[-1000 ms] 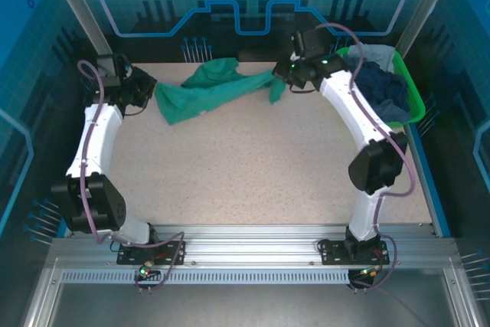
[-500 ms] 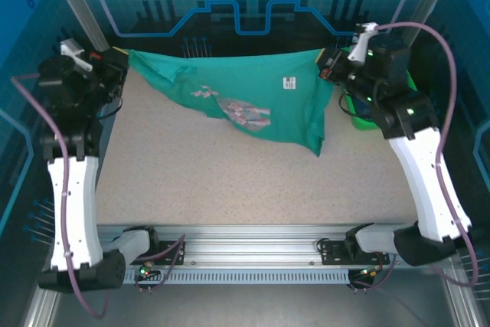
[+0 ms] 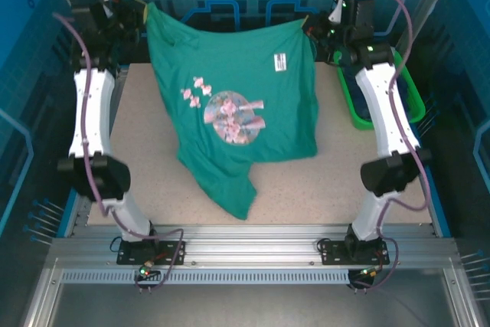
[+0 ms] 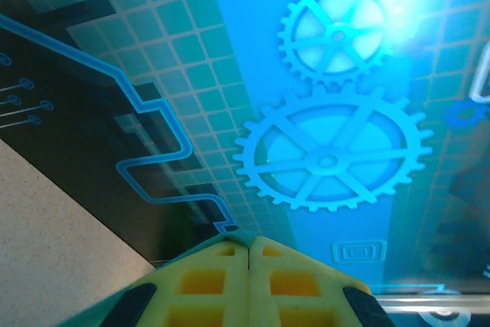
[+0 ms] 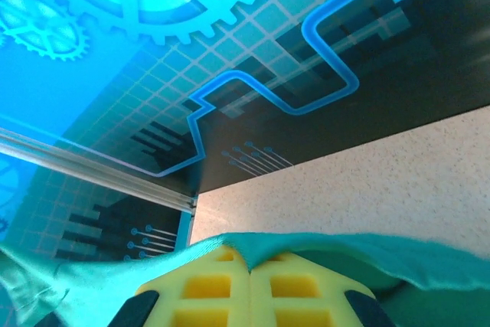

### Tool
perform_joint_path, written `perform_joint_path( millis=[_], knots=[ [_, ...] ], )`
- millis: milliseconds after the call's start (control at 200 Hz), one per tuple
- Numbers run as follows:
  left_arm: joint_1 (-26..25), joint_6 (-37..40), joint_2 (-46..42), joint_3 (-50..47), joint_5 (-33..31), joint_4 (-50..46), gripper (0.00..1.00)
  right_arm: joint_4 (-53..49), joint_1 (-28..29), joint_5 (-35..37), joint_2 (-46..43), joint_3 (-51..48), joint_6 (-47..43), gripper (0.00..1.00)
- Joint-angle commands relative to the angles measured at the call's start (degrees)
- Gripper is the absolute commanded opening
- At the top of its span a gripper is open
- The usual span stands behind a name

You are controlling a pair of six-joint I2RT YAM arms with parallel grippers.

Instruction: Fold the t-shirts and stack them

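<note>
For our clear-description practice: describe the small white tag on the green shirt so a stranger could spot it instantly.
Start at the speckled table, then the teal-green t-shirt hanging spread above it. Toward the shirt's upper right sits the small white tag, a plain rectangle, far smaller than the pinkish print at the shirt's middle.

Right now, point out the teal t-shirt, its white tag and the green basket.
teal t-shirt (image 3: 230, 157): top external view, cloth below the print.
white tag (image 3: 281, 61): top external view, tag's centre.
green basket (image 3: 414, 96): top external view, right rim.
</note>
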Motion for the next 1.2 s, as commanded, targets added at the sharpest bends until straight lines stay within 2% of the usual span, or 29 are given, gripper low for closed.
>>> perform_joint_path(
  millis=[0, 65, 125, 210, 275, 360, 475, 545, 665, 760, 865, 980, 1195],
  knots=[
    [0.79, -2.12, 3.12, 17.30, 3.98, 1.12, 0.00, -0.46, -1.57, -2.07, 2.77, 14.18, 1.43, 0.00],
    [1.00, -2.77, 6.16, 26.62, 4.59, -1.24, 0.00, -2.03, -2.34, -2.76, 5.65, 20.44, 2.23, 0.00],
    [1.10, -3.09, 6.30, 30.26, 5.10, -1.67, 0.00, -3.37, -3.05, -3.55, 6.99, 23.93, 2.85, 0.00],
    [1.14, -1.39, 2.12, 27.75, 5.25, -2.01, 0.00, -3.87, -3.77, -4.19, 6.02, 23.58, 2.71, 0.00],
    [1.10, 1.23, -3.73, 21.41, 4.73, -3.28, 0.00, -3.76, -4.17, -4.86, 3.69, 20.33, 2.24, 0.00],
    [0.79, 2.74, -14.54, 4.92, 3.24, -2.11, 0.00, -1.91, -4.02, -5.67, -1.40, 10.97, 1.36, 0.00],
    [-0.05, 2.22, -32.43, -26.41, -2.82, -2.61, 0.00, 2.71, -2.76, -6.61, -10.79, -8.82, 0.77, 0.00],
    [-1.13, 1.79, -43.01, -43.91, -5.82, -6.48, 0.00, 5.77, -0.61, -6.15, -16.52, -23.36, 0.80, 0.00],
    [-4.90, 1.09, -56.85, -69.88, -6.92, -10.60, 0.00, 8.86, 5.84, -3.42, -23.98, -46.62, 0.96, 0.00],
    [-7.24, -0.01, -63.56, -85.30, -8.49, -13.96, 0.00, 11.70, 11.37, -2.77, -24.23, -61.41, 3.85, 0.00],
    [-8.04, -3.49, -65.95, -98.92, -7.03, -8.51, 0.00, 12.67, 14.14, -4.33, -17.62, -69.56, 6.46, 0.00],
    [-9.20, -3.84, -63.54, -102.26, -7.16, -10.02, 0.00, 5.67, 14.74, -4.80, -8.48, -67.83, 5.30, 0.00],
    [-10.37, -3.86, -61.77, -99.12, -7.02, -14.48, 0.00, -3.75, 15.25, -1.58, -6.64, -65.31, 4.05, 0.00]
  ],
)
